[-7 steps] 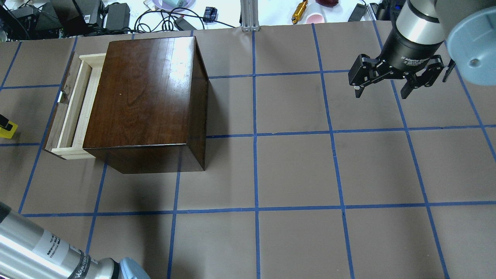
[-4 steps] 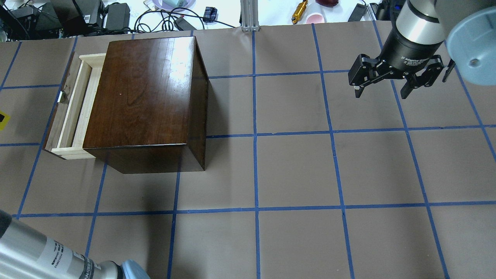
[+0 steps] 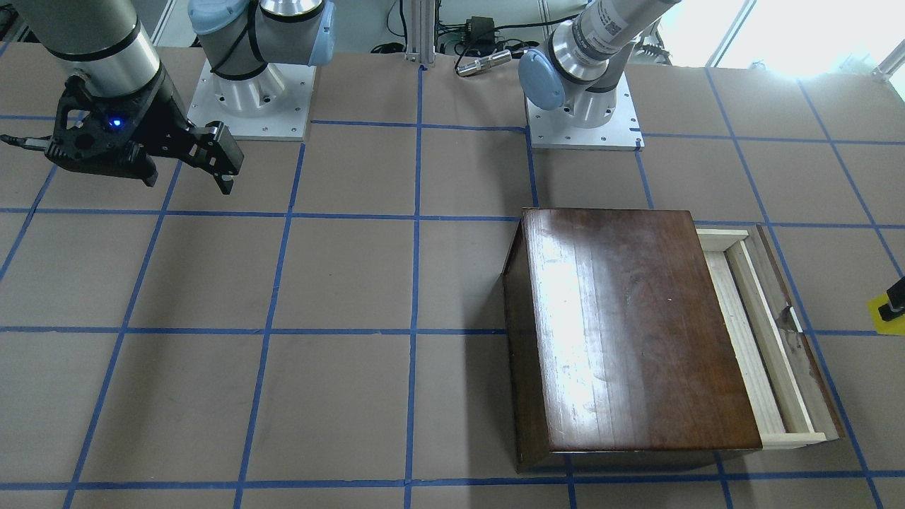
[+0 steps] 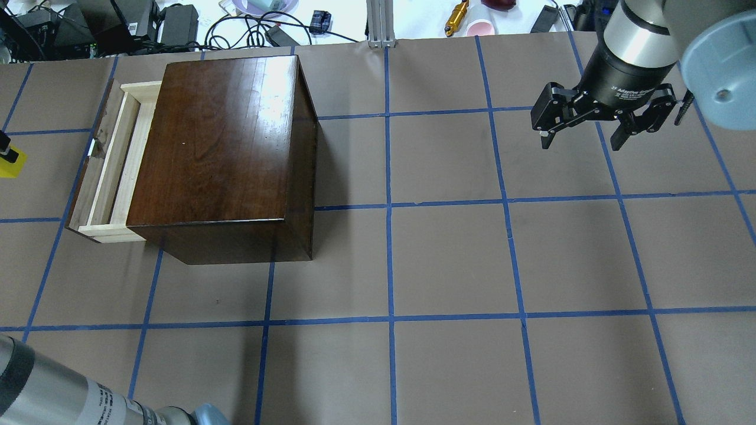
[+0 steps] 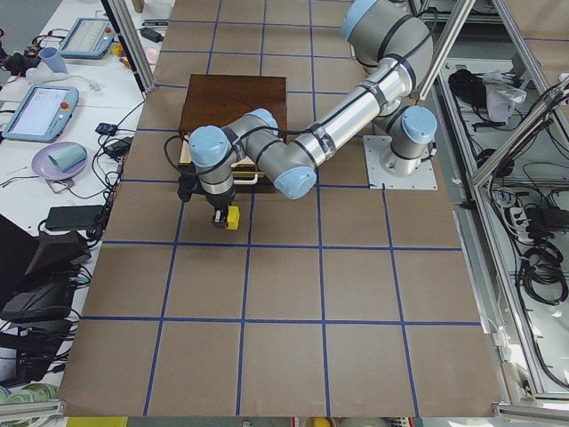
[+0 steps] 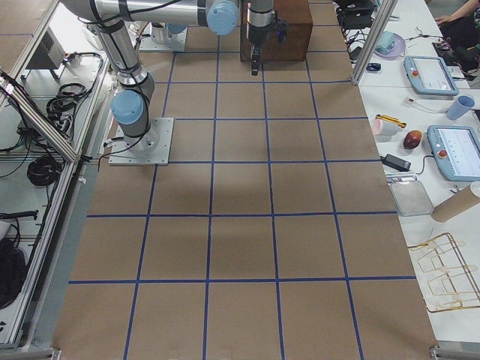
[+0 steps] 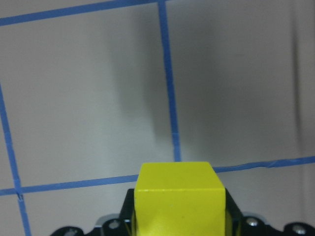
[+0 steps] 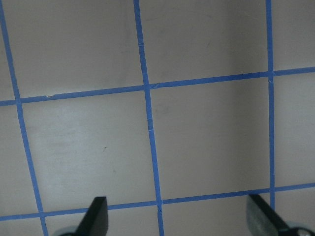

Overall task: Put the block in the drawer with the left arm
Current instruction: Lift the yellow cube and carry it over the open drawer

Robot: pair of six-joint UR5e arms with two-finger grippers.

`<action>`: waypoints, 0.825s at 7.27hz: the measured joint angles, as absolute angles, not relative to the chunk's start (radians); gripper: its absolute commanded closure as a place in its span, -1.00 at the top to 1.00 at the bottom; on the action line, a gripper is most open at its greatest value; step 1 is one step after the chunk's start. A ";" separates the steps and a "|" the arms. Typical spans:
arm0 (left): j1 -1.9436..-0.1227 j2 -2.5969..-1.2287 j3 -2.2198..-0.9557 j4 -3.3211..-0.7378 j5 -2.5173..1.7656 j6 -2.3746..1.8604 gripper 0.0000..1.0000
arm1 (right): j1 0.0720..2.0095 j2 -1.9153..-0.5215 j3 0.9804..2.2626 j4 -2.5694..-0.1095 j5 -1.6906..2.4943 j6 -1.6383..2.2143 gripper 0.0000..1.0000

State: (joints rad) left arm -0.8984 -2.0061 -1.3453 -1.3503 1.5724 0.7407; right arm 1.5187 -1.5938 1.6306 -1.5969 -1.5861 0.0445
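Note:
My left gripper (image 4: 5, 152) is at the overhead view's left edge, shut on the small yellow block (image 4: 12, 164). It also shows at the right edge of the front-facing view (image 3: 895, 295) with the block (image 3: 884, 311). The left wrist view shows the block (image 7: 178, 196) between the fingers above bare table. The block is held outside the drawer (image 4: 112, 159), beyond its dark front panel and apart from it. The drawer (image 3: 753, 332) is partly pulled out of the dark wooden box (image 4: 224, 147). My right gripper (image 4: 582, 139) is open and empty, far to the right.
Blue tape lines divide the brown table (image 4: 449, 265) into squares. Cables, power supplies and small items (image 4: 177, 23) lie beyond the table's far edge. The robot bases (image 3: 580, 106) stand at the near side. The left forearm (image 4: 53, 395) crosses the overhead view's bottom-left corner.
The left gripper with the yellow block has lifted and moved toward the drawer, to beside the drawer's front panel. The right arm has barely moved.

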 measured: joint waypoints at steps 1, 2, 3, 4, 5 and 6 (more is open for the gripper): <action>-0.934 -1.980 -1.354 -1.377 1.572 0.687 -0.38 | 1.519 -1.594 1.631 -1.597 -1.586 0.044 1.00; -0.979 -1.960 -1.364 -1.389 1.572 0.631 -0.38 | 1.519 -1.594 1.631 -1.597 -1.586 0.044 1.00; -1.029 -1.945 -1.371 -1.395 1.573 0.574 -0.38 | 1.519 -1.594 1.631 -1.597 -1.586 0.044 1.00; -1.077 -1.934 -1.374 -1.398 1.573 0.512 -0.38 | 1.519 -1.594 1.631 -1.597 -1.586 0.044 1.00; -1.117 -1.929 -1.376 -1.400 1.574 0.451 -0.38 | 1.519 -1.594 1.631 -1.597 -1.586 0.044 1.00; -1.151 -1.926 -1.382 -1.401 1.572 0.404 -0.38 | 1.519 -1.594 1.631 -1.597 -1.586 0.044 1.00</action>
